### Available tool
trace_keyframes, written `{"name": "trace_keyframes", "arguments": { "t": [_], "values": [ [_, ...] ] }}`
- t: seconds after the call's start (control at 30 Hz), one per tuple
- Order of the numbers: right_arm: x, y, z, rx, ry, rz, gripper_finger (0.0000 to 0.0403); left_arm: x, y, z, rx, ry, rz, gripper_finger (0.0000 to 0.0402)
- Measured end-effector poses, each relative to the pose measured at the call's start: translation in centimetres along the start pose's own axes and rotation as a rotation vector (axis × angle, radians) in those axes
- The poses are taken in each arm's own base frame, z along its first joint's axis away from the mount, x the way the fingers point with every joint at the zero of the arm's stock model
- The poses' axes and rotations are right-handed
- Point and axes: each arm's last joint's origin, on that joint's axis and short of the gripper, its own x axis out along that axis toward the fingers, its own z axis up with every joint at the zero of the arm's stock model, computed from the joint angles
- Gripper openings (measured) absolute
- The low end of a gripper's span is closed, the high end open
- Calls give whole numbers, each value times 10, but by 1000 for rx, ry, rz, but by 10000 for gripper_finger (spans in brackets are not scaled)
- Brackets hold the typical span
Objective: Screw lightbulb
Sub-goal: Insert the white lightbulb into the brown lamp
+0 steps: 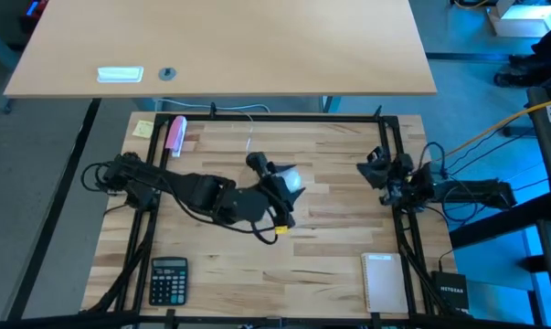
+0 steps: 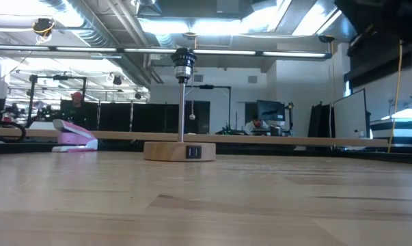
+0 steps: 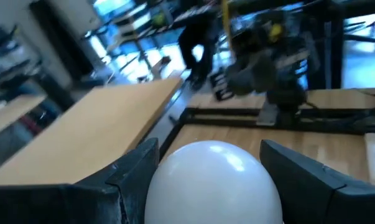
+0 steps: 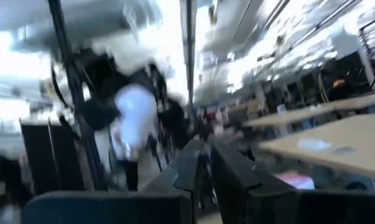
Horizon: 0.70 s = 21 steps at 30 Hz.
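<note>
- The left end effector [image 1: 289, 183] is near the middle of the table [image 1: 330, 247], its arm reaching in from the left edge.
- Its two dark fingers [image 3: 134, 171] are closed against either side of the lightbulb [image 3: 213, 183], whose white frosted globe fills the gap between them in the left wrist view.
- From above, the lightbulb [image 1: 291, 178] shows as a pale patch at the tip of that end effector, just beside the socket [image 1: 255, 162].
- The socket [image 2: 184, 65] tops a thin upright rod on a round wooden base [image 2: 180, 151].
- The right end effector [image 1: 374, 166] is moving by the right edge, well apart from the lightbulb; its fingers [image 4: 190, 165] lie nearly together with nothing between them.
- A calculator [image 1: 168, 280] lies near the front-left corner, a pink object [image 1: 175, 134] near the back-left corner.
</note>
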Motion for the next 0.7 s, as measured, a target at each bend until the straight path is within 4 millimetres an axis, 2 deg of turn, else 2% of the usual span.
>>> {"name": "trace_keyframes", "arguments": {
  "t": [0.07,0.2,0.33,0.47,0.6,0.7],
  "values": [
    [12,2,0,-22,77,23,42,2,0,3,75,-36,-73,251],
    [49,8,7,-16,217,103,57,5,6,11,95,-94,-85,254],
    [91,13,10,6,348,166,111,9,10,9,104,-83,-77,251],
    [131,18,12,12,367,265,180,8,8,9,106,-86,-96,253],
    [158,21,7,19,420,375,232,4,4,10,117,-93,-107,254],
    [170,24,0,31,443,419,250,3,4,10,114,-88,-83,253]
  ]
}}
